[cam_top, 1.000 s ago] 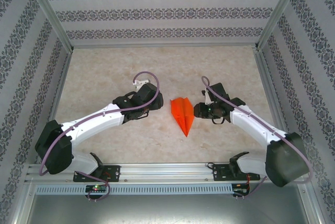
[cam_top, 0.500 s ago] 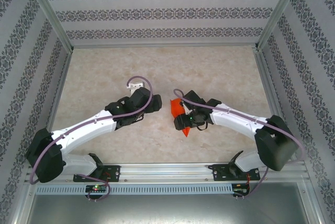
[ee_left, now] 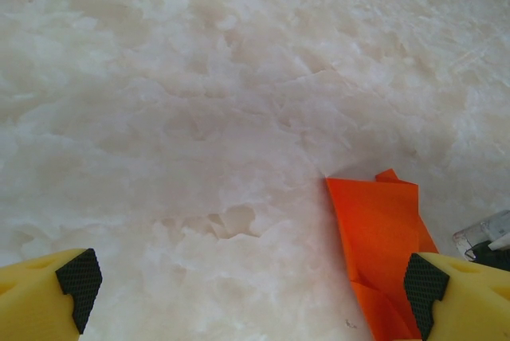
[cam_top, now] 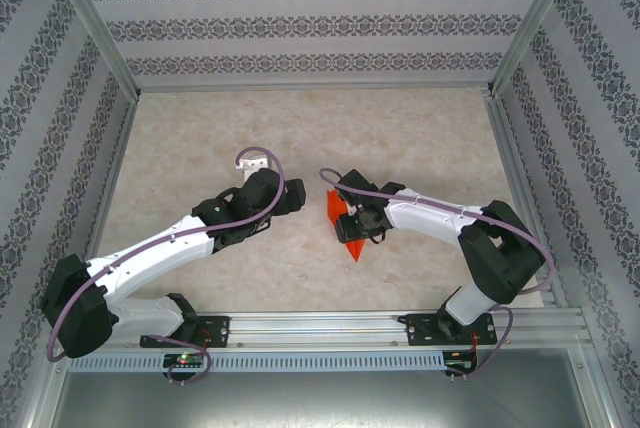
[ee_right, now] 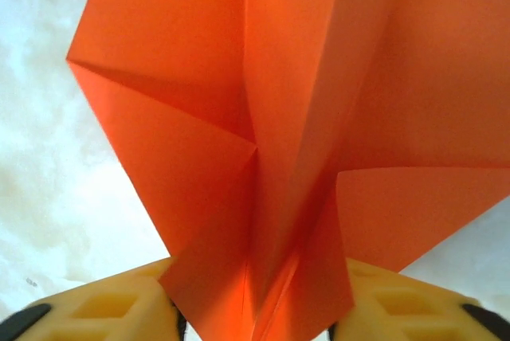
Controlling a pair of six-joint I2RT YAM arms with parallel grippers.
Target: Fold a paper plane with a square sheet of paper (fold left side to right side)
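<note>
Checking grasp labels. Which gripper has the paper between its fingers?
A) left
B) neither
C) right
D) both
C: in the right wrist view the paper runs its raised fold down between the right gripper and its yellow fingers; the left gripper stands open over the table beside it.

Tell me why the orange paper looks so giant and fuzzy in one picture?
Right wrist view: the paper plane sits close to the camera, between the right hand's open fingers, so it looks huge and soft-edged. Top external view: it is small but crisp. Left wrist view: bright light washes the table pale.
</note>
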